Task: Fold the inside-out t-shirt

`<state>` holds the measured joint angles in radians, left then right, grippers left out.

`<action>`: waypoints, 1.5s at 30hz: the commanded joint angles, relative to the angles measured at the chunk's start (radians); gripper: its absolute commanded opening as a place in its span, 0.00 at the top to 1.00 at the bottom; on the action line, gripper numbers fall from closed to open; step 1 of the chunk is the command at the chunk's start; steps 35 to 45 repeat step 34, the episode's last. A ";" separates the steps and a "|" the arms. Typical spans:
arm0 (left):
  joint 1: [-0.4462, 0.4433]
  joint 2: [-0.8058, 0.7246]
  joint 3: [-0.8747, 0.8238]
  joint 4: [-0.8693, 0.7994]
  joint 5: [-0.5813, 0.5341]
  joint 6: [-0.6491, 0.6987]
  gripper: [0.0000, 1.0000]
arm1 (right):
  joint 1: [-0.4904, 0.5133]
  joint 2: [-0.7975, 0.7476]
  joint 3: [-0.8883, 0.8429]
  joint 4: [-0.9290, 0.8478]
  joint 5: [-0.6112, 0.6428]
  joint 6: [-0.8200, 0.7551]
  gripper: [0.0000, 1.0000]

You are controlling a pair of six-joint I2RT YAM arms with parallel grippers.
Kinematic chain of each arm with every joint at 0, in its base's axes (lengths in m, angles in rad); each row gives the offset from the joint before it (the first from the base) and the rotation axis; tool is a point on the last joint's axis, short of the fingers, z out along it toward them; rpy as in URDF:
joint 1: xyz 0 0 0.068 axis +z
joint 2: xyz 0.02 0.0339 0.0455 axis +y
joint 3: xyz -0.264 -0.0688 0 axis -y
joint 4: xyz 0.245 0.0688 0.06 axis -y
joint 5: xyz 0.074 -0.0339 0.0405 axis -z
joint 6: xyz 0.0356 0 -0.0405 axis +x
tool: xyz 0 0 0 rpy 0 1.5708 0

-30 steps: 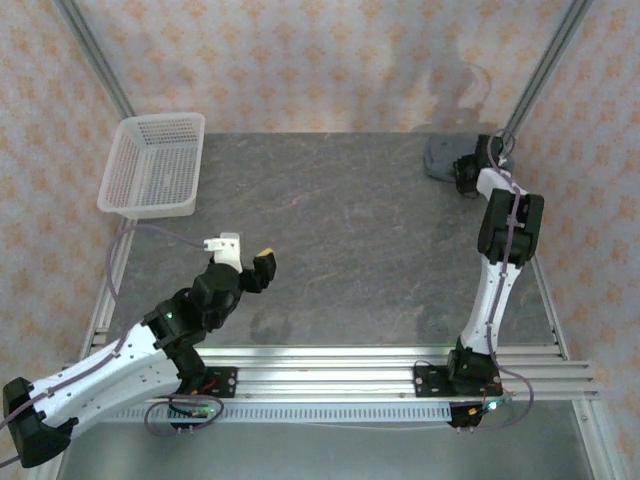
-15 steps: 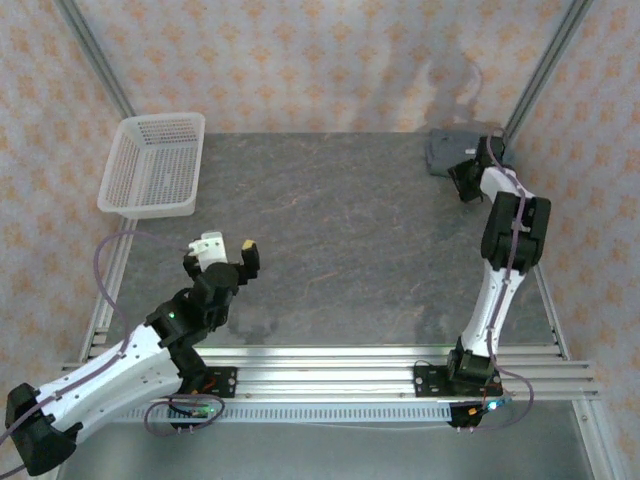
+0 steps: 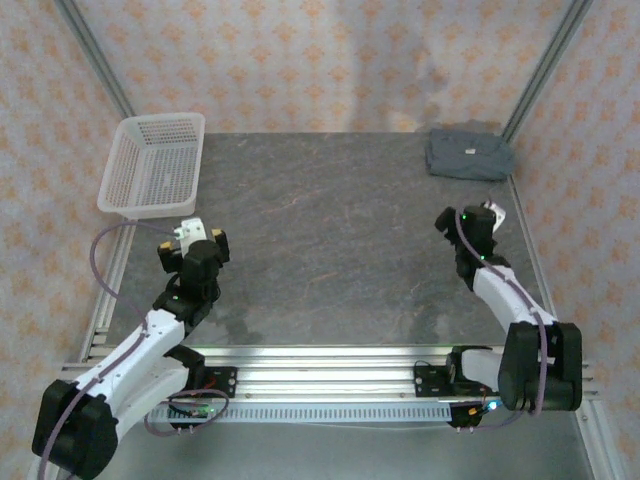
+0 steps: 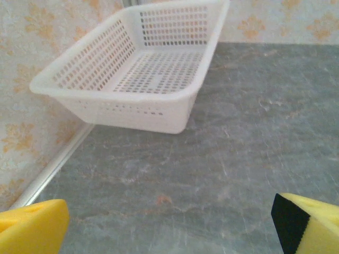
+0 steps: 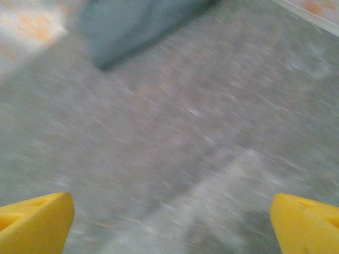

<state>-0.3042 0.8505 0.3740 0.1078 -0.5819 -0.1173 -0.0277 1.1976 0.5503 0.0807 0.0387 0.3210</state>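
Note:
The inside-out t-shirt (image 3: 468, 154) lies as a small, compact dark slate-grey bundle in the table's far right corner, a small pale tag on top. In the blurred right wrist view, the t-shirt (image 5: 137, 21) shows at the top edge. My right gripper (image 3: 468, 217) sits well short of it, open, with nothing between its yellow fingertips (image 5: 34, 222). My left gripper (image 3: 192, 245) is at the left of the table, just short of the basket, open and empty, its yellow fingertips (image 4: 32, 227) wide apart over bare tabletop.
A white plastic mesh basket (image 3: 152, 165) stands empty at the far left; it fills the upper left of the left wrist view (image 4: 132, 108). Metal frame posts rise at both back corners. The grey stone-patterned table (image 3: 330, 240) is bare in the middle.
The right gripper let go of the t-shirt, opened and drew back toward the near side. The left gripper opened fully and swung left toward the basket.

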 commanded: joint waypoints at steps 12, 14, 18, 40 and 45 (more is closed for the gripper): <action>0.234 0.469 -0.032 0.627 0.285 0.067 0.00 | 0.068 0.315 -0.182 0.784 0.147 -0.320 0.00; 0.279 0.615 -0.025 0.742 0.387 0.055 0.00 | 0.069 0.333 -0.175 0.798 0.171 -0.319 0.01; 0.264 0.660 0.028 0.708 0.448 0.111 0.00 | 0.074 0.329 -0.163 0.766 0.163 -0.328 0.01; 0.251 0.646 0.049 0.644 0.429 0.114 0.00 | 0.074 0.321 -0.155 0.738 0.141 -0.333 0.01; 0.251 0.646 0.049 0.644 0.429 0.114 0.00 | 0.074 0.321 -0.155 0.738 0.141 -0.333 0.01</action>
